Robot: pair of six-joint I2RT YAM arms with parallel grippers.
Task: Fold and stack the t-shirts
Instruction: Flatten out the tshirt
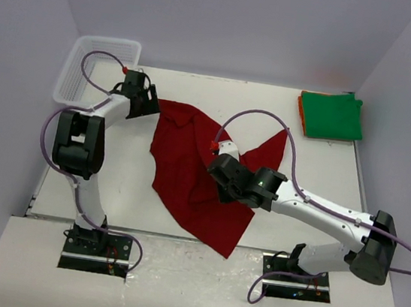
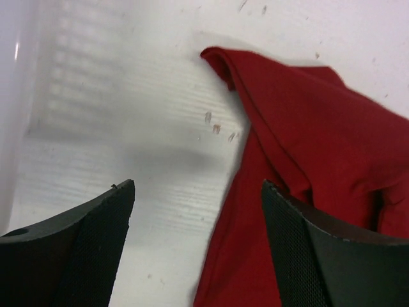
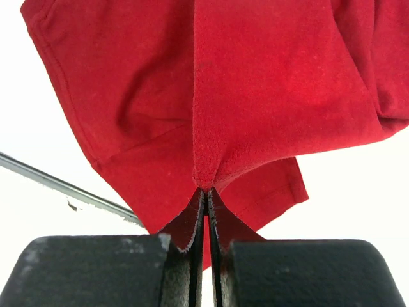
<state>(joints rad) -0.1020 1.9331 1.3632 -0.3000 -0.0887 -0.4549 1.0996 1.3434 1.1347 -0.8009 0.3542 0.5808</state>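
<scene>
The dark red t-shirt (image 1: pixel 182 167) lay rumpled at centre; the green t-shirt (image 1: pixel 333 116) sat folded atop the orange t-shirt (image 1: pixel 301 107) at far right.

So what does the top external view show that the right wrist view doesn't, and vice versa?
Only top external: the white basket at the far left, a folded green t-shirt lying on an orange t-shirt at the far right, and the left claw by the dark red t-shirt's far edge. Only right wrist: the right claw shut on a pinched fold of that shirt, close up. Both: the dark red t-shirt, rumpled, not yet folded.
</scene>
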